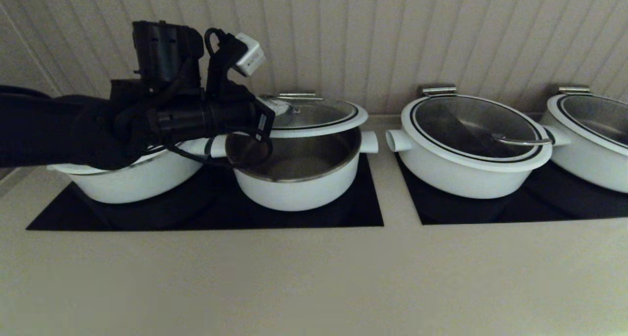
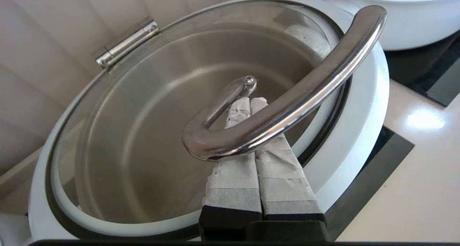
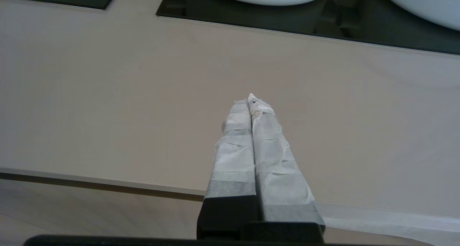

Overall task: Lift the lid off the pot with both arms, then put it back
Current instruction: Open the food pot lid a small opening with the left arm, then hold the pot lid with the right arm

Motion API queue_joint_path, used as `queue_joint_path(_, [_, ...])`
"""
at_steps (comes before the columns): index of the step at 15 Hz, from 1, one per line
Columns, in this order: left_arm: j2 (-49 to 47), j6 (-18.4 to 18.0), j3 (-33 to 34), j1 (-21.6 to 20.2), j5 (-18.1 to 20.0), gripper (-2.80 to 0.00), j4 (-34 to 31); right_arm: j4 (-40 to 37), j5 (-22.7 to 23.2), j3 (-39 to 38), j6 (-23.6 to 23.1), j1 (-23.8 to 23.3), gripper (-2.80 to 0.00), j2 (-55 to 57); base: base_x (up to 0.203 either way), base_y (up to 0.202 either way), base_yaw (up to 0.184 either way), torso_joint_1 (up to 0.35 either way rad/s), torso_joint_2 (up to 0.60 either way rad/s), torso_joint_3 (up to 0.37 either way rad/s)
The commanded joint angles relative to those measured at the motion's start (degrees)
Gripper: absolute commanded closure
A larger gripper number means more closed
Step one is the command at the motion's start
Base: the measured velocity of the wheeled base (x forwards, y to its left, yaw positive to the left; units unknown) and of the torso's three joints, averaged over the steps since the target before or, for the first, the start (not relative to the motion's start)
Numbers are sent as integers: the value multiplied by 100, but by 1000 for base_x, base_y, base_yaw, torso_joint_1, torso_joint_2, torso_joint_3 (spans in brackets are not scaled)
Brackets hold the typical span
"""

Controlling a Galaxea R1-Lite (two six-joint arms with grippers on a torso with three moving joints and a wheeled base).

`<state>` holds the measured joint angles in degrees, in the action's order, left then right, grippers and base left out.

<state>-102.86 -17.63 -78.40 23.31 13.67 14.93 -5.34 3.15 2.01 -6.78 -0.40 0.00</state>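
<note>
The lid [image 1: 319,114], glass with a broad white rim, is held raised above the pot [image 1: 299,189], whose steel inside shows beneath it. My left arm [image 1: 186,115] reaches in from the left. In the left wrist view my left gripper [image 2: 250,101] is shut, its taped fingers [image 2: 284,174] passed under the lid's curved steel handle [image 2: 305,91], which rests across them. A steel hinge piece [image 2: 127,41] sits at the lid's [image 2: 143,138] far edge. My right gripper [image 3: 250,99] is shut and empty over the beige counter near its front edge; it is out of the head view.
A wider white pan with a lid [image 1: 471,140] stands to the right, another [image 1: 593,130] at far right, and one [image 1: 132,181] at left under my left arm. All stand on black cooktops [image 1: 343,213]. The beige counter [image 1: 314,277] stretches in front; a panelled wall is close behind.
</note>
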Motion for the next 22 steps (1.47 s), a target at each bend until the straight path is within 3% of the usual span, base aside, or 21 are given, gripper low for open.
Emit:
queue_joint_path(1, [-84,-9,-355,-2,5,0,-77,-11,1,1,-8,5,0,9,0,0,0,0,0,0])
queue_joint_path(11, [-100,-13,-413,-2,5,0,-95,-2,1,-4,-17,5,0,0,0,0,0,0,0,0])
queue_joint_path(15, [-50,-4,-237,-2,-4,0,-61,28,174,99,-347,5,0,4,0,0,0,0,0,0])
queue_joint_path(20, [-8,31,-131,-8,-4,0,-25,87,1023,1004,-227,66,0,1292,0,0,0,0,0,0])
queue_joint_path(22, [3,40,-131,-11,-4,0,-25,349,1736,1265,-223,173,0,2087,0,0,0,0,0,0])
